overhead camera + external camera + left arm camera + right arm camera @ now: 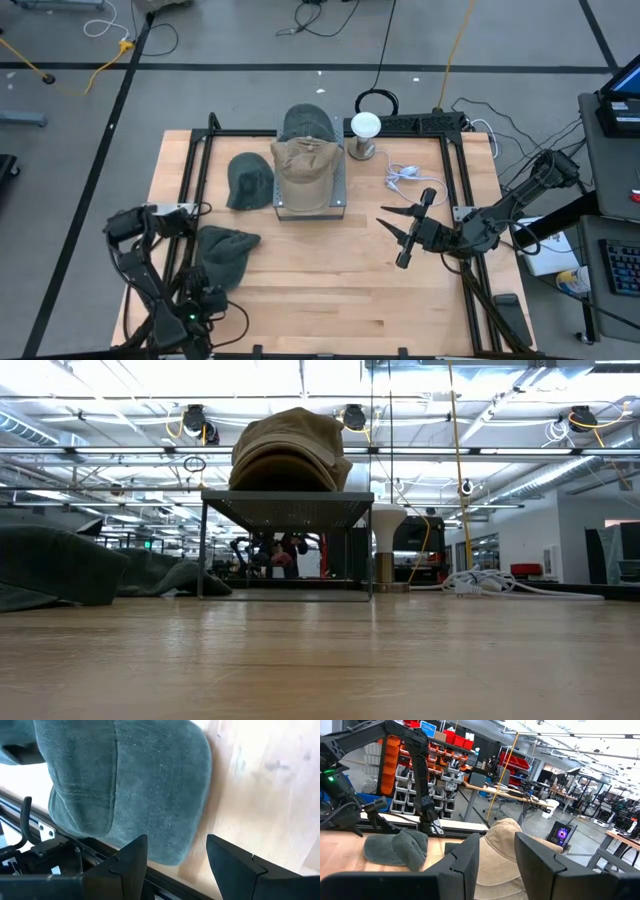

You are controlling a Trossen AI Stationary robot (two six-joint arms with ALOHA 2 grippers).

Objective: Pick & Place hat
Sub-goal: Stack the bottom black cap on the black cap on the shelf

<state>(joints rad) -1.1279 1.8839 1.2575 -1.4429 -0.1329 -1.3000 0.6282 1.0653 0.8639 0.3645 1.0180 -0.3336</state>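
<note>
The tan fabric cap (305, 172) rests on the grey metal stand (340, 190) at 12 o'clock on the wooden surface (320, 290). The right claw (410, 232), fingers spread open, hovers at 3 o'clock. The left claw (175, 857), also open, sits at 8 o'clock beside a dark green cap (222, 252).

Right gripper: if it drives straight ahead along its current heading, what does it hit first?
Probably the tan hat on the metal stand. The right gripper is open and points across the table toward it, and the right wrist view frames that hat between the fingers. Bare wood lies between; relative height is unclear.
</note>
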